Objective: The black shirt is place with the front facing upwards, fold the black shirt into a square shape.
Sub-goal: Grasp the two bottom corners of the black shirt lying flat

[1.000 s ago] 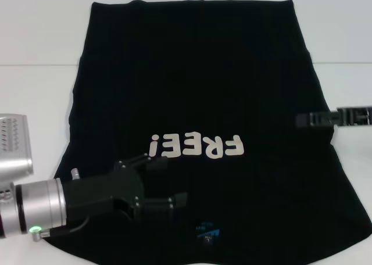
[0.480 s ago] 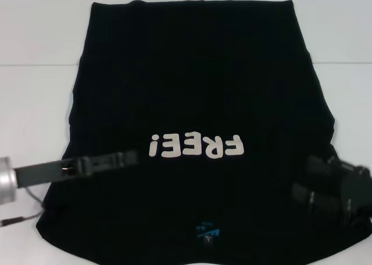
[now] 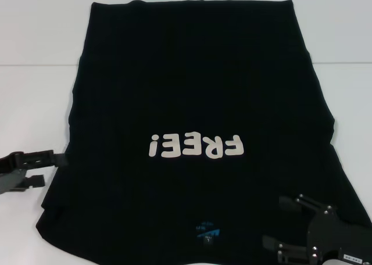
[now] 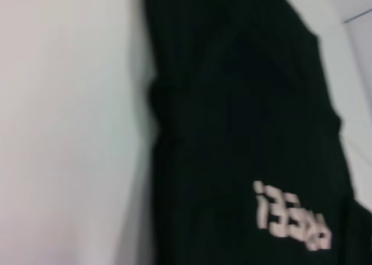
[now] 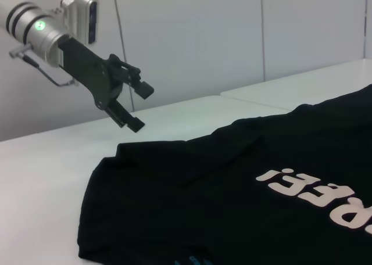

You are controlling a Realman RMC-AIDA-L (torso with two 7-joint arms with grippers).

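Soft black shirt [image 3: 192,90] flat on white table [image 3: 35,102]; left gripper [image 5: 136,105] and right gripper [image 3: 273,221] fingers spread, empty.

Cream "FREE!" on the black shirt [image 3: 192,73]

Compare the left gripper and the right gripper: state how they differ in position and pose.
The left gripper hangs at the black shirt's left edge, beside the sleeve; the right gripper is over the shirt's near right corner. In the head view the left gripper shows from the side, its fingers pointing across toward the cloth; the right gripper shows more from above, fingers pointing inward over the cloth. Both are open and hold nothing.
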